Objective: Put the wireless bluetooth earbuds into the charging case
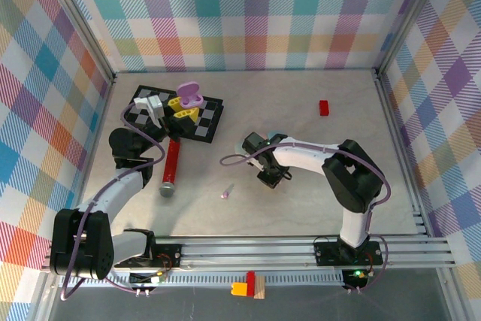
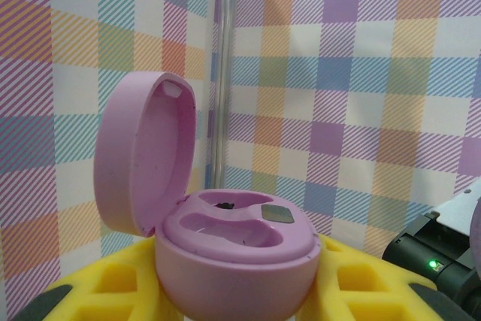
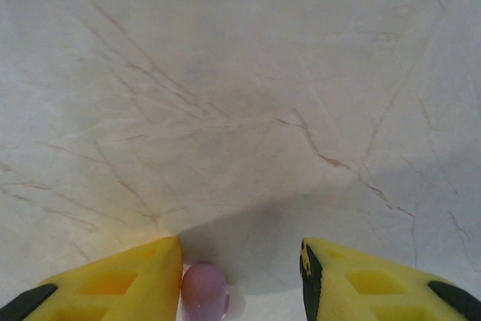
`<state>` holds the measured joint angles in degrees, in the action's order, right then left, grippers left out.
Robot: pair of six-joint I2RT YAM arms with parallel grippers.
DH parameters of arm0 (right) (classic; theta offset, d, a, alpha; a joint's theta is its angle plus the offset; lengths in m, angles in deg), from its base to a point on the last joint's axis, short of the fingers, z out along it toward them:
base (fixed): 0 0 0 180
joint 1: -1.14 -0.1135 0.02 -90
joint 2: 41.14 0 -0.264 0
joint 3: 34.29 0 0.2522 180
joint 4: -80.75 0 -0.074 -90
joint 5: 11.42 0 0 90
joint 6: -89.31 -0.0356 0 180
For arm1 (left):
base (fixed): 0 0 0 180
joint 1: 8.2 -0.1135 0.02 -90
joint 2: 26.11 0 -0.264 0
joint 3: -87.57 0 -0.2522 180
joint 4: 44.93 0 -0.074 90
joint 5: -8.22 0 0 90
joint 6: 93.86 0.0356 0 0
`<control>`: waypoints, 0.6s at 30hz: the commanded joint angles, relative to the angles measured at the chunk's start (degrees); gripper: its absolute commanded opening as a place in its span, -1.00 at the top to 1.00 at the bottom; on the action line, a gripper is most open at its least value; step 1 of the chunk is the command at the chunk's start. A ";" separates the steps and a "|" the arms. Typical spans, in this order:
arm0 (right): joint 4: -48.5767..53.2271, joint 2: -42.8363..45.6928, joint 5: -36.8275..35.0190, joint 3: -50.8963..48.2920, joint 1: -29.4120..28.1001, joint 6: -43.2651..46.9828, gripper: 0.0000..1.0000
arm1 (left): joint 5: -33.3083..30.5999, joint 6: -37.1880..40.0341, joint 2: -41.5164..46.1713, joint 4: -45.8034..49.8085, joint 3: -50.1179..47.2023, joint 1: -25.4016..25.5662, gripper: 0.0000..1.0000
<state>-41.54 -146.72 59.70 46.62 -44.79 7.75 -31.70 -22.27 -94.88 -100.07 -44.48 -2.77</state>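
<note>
Since the left gripper (image 1: 186, 109) is clamped on the pink charging case (image 2: 237, 253) and holds it up with the lid (image 2: 143, 155) flipped open, in the upper left of the top view, I'd say we're at the pick-up-a-bud step. Both sockets (image 2: 225, 223) in the case look empty to me.

Over at the right gripper (image 3: 240, 261) the jaws stand apart and nothing's pinched. A purple earbud (image 3: 204, 291) sits on the table (image 3: 240, 110) at the bottom edge of the right wrist view. It's right up against the finger (image 3: 135, 283) on the frame's left, with a clear gap to the other one. The top view also has a tiny purplish bit (image 1: 225, 195) on the table, just left of centre; can't tell if it's the same bud.

Next move, I reckon: centre the jaws on the bud and close gently so it doesn't squirt out. Then carry it up-left to the case and line the stem up with a socket.
</note>
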 commanded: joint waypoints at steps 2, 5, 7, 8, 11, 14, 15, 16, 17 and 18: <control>2.44 -0.10 -0.72 2.06 0.59 -5.41 0.11 | 1.00 0.40 1.31 -0.50 0.61 -0.86 0.35; 2.56 0.28 0.12 2.38 0.57 -7.95 0.11 | 0.98 0.22 1.32 -0.44 0.53 -0.85 0.35; 3.29 0.28 0.21 2.85 0.49 -9.41 0.10 | 0.98 0.22 1.27 -0.48 0.43 -0.86 0.35; 3.25 0.74 0.56 2.66 0.44 -9.95 0.11 | 0.98 0.34 1.33 -0.51 0.36 -0.86 0.35; 3.83 2.31 0.46 2.12 -0.23 -12.96 0.10 | 0.74 0.48 1.49 -0.45 0.18 -1.03 0.35; 4.55 3.80 -2.69 0.97 -1.91 -14.20 0.04 | 0.80 0.57 1.62 -0.21 0.08 -1.68 0.34; 4.94 4.08 -4.41 0.70 -2.58 -14.49 0.04 | 0.80 0.57 1.62 -0.13 0.01 -2.11 0.34; 5.33 4.23 -5.94 0.45 -3.15 -14.97 0.03 | 0.87 0.57 1.58 -0.18 -0.01 -2.51 0.34; 5.89 4.24 -7.10 0.50 -3.73 -15.48 0.04 | 0.98 0.50 1.70 -0.16 0.04 -2.74 0.34; 6.58 4.02 -8.40 0.62 -4.26 -16.28 0.05 | 1.06 0.40 1.79 -0.18 0.16 -3.00 0.34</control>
<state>-38.24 -144.27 55.81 47.72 -47.61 -5.23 -31.68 -22.27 -94.58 -98.78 -44.48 -4.60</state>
